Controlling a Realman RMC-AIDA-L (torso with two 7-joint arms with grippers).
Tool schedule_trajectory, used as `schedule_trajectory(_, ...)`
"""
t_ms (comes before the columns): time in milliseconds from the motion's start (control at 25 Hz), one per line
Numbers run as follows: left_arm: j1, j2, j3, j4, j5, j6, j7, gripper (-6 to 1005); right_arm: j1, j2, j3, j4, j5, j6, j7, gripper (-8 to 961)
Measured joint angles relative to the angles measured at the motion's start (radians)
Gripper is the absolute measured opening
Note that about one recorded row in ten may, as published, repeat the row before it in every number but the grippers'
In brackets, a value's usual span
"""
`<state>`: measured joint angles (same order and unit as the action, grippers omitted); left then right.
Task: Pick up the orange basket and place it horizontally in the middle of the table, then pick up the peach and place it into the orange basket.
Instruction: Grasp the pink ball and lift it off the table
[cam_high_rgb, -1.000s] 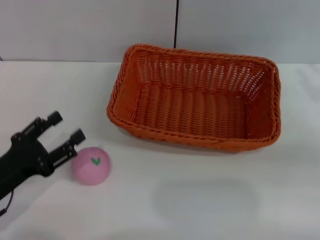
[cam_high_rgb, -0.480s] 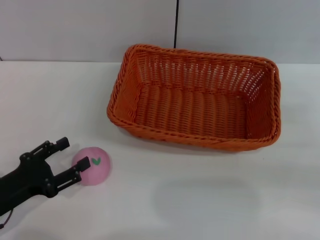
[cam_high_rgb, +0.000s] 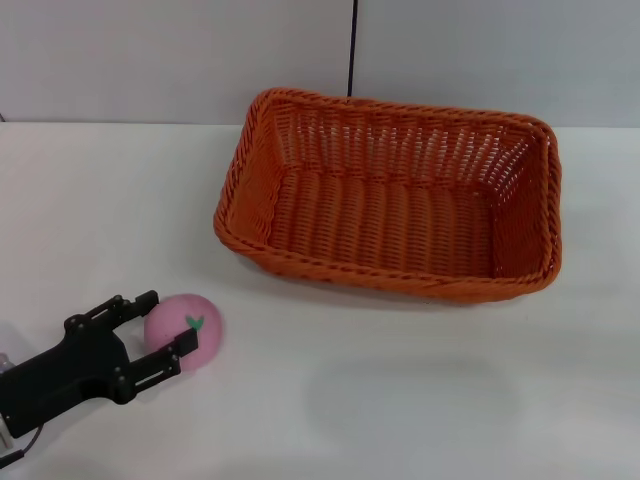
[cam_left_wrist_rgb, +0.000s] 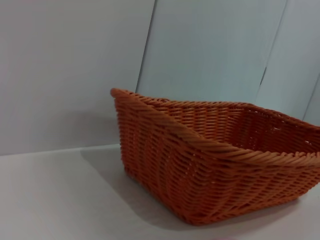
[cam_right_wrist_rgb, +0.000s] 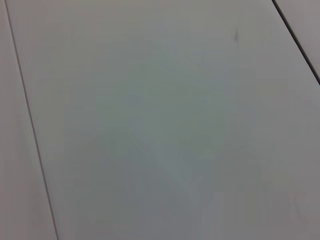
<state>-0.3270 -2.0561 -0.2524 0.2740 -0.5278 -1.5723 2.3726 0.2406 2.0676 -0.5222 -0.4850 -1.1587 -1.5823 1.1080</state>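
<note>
Pink and smooth, with a small green leaf mark, the peach (cam_high_rgb: 186, 329) on the white bench (cam_high_rgb: 400, 400), near the front left, well apart from the orange basket (cam_high_rgb: 390, 195). Straddled by the left tool (cam_high_rgb: 167, 325), fingers (cam_high_rgb: 146, 300) spread to either side, released, not yet clenched on the fruit. Further back, near the bench's middle, the woven basket upright with its long side across; right tool nowhere in view.

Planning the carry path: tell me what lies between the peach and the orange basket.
Nothing: in the head view only bare white table separates the peach, between the open left gripper fingers, from the orange basket.
</note>
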Motion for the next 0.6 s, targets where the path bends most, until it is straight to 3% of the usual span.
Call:
schedule_trajectory(440,-0.002,-0.004,-0.003,-0.024,-0.007,0.008,0.064,641,0.005,-0.001,0.001,0.017,-0.003,0.007,-0.003,448)
schedule_trajectory(600,-0.005,-0.004,-0.001,-0.026,-0.007,0.007,0.056,456,0.006,-0.002,0.001,0.017,-0.003,0.004,-0.001,448)
